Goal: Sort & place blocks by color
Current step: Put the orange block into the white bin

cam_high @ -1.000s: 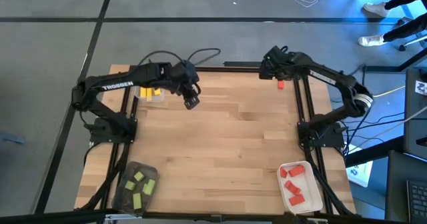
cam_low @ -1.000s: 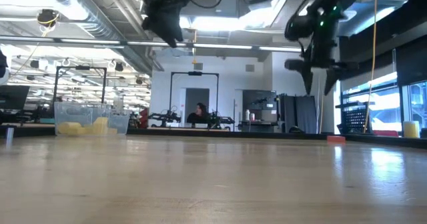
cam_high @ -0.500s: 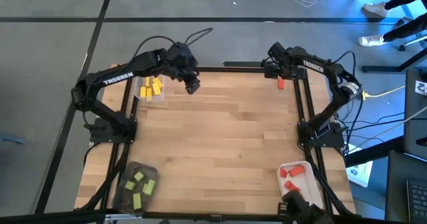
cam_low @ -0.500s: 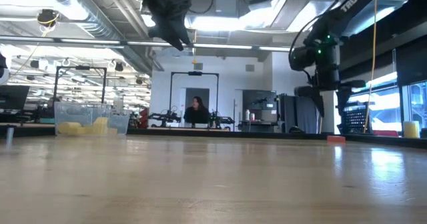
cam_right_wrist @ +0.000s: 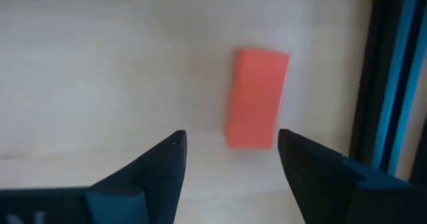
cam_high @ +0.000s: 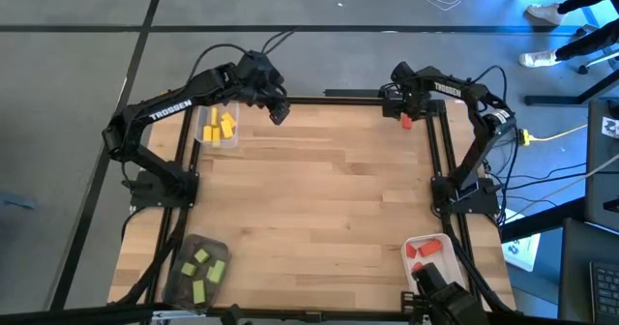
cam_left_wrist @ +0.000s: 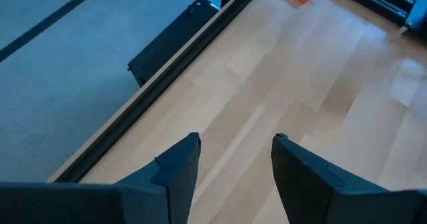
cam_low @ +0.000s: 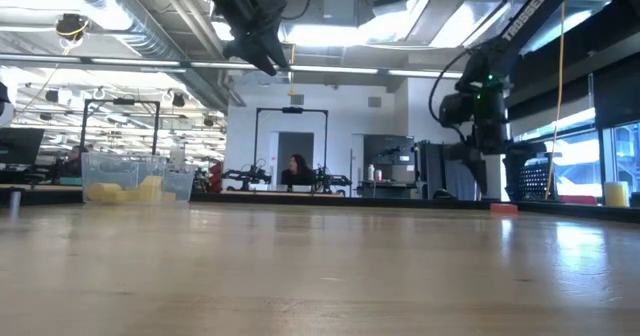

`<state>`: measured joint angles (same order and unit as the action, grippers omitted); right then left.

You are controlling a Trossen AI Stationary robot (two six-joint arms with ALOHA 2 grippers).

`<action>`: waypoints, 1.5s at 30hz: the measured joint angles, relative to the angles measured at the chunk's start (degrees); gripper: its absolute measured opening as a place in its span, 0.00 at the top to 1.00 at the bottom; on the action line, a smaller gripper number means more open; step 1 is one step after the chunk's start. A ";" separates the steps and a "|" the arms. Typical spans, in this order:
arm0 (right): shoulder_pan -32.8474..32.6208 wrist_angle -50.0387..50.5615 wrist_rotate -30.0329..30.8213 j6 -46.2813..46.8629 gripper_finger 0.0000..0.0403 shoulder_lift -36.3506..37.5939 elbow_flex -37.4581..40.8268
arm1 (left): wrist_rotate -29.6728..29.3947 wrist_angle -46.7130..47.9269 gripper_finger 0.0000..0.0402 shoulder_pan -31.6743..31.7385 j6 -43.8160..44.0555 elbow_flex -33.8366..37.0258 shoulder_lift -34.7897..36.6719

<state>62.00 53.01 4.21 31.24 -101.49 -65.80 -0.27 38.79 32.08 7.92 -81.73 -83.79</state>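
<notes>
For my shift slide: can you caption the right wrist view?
Open right gripper poised over a small red rectangular block lying on the light wooden table beside its dark edge rail.

Right gripper over a lone red block

The right gripper (cam_right_wrist: 230,161) hangs above the pale wooden counter (cam_right_wrist: 100,71), jaws spread wide with nothing between them. A red block (cam_right_wrist: 256,97) lies flat on the wood just ahead, toward one o'clock from the gap, its long side running away from the camera. A dark frame rail (cam_right_wrist: 387,77) runs close beside it.
</notes>
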 joint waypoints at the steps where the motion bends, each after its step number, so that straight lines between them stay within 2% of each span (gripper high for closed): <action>1: 0.05 -0.11 0.02 0.02 0.41 -0.02 -0.49 | 0.00 0.00 0.56 0.00 0.00 0.00 0.00; 6: 0.87 -1.13 -2.47 -0.32 0.41 -1.40 -1.36 | 0.00 0.02 0.56 -0.09 -0.02 0.00 0.00; 12: 0.91 -0.41 -2.40 -0.75 0.41 -0.97 -2.57 | -0.01 0.04 0.56 -0.09 -0.27 0.00 0.00; 23: 1.03 9.45 0.07 -7.10 0.43 -0.83 -16.83 | -0.05 0.07 0.56 -0.09 -2.18 0.00 0.00; 27: 1.11 11.54 0.26 -10.26 0.54 -0.77 -20.90 | -0.04 0.07 0.56 -0.09 -2.49 0.00 0.00; 32: 1.26 11.53 0.11 -13.71 0.77 -0.77 -22.30 | -0.17 0.07 0.56 -0.09 -2.45 0.00 0.00; 36: 3.09 11.71 -4.09 -25.51 0.96 -0.90 -22.30 | -0.20 0.07 0.56 -0.09 -2.44 0.00 0.00; 39: 5.01 12.94 -7.21 -30.40 0.98 -0.95 -22.06 | -0.24 0.07 0.56 -0.09 -2.43 0.00 0.00; 45: 8.57 17.52 -6.91 -33.39 0.99 -4.11 -22.01 | -0.24 -1.54 0.56 -0.09 -2.38 0.00 0.00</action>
<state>70.58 70.53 -2.70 -2.16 -105.59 -87.81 -0.51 37.24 31.99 5.54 -81.73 -83.79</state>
